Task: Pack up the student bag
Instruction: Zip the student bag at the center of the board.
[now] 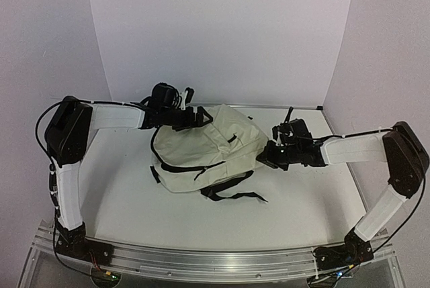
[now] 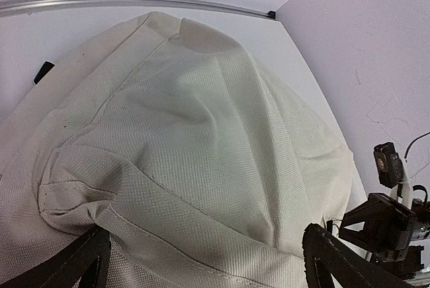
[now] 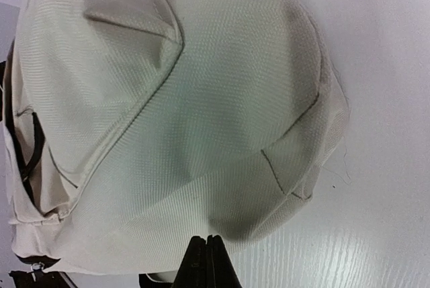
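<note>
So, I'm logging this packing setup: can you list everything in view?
bag: one, cream, lying mid-table between the two grippers
straps: black, trailing from the bag's near side
table: one, white, under the bag
walls: pale, behind and at both sides
rail: one, silver, along the near edge
left arm, right arm: two, white and black
left gripper: black, open, over the bag
right gripper: black, shut, at the bag's edge

A white bench [image 1: 134, 201] with faint wood grain stands between pale backdrop walls [image 1: 222, 33], with an aluminium rail [image 1: 201, 261] along its near edge.
</note>
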`<state>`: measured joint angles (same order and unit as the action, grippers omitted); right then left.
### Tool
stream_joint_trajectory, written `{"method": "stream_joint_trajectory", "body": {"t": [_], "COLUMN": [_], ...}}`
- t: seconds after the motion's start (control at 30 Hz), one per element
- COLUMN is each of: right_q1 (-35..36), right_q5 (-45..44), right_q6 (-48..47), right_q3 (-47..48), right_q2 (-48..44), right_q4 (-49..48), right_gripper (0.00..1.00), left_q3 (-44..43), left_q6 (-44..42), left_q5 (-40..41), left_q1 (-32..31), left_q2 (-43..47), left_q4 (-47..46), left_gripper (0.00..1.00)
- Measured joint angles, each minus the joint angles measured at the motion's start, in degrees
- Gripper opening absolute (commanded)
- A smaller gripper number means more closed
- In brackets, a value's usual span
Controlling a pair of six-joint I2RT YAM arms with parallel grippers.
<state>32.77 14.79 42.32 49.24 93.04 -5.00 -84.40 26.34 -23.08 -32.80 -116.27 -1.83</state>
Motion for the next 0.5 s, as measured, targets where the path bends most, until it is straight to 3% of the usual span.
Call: {"method": "stream_joint_trajectory", "body": {"t": [0.1, 0.23, 0.37, 0.5], "right_q1": [0.00, 0.00, 0.01, 0.04], "right_q5": [-1.08, -2.06, -2.08, -1.92], "right_q6": [2.15, 3.22, 2.26, 0.79], "right_q3": [-2.79, -4.59, -5.17, -5.17], "right_q2": [-4.48, -9.30, -14.01, -16.10], "right_q4": [-0.02, -0.03, -0.04, -0.33], "right_gripper": [0.07, 0.24, 0.37, 0.41], "left_q3": [-3.97, -3.68, 3.33, 10.55], "left_q6": [-2.66, -5.70, -8.62, -10.01], "left_q5": [-1.03, -1.23, 1.68, 7.70], "left_q1": [-0.02, -0.30, -2.48, -9.15], "left_q2": [-2.09, 0.00, 9.54, 23.34], "left_q4": [1.03, 2.37, 5.75, 10.77], "left_gripper": [1.00, 1.00, 1.00, 0.94]}}
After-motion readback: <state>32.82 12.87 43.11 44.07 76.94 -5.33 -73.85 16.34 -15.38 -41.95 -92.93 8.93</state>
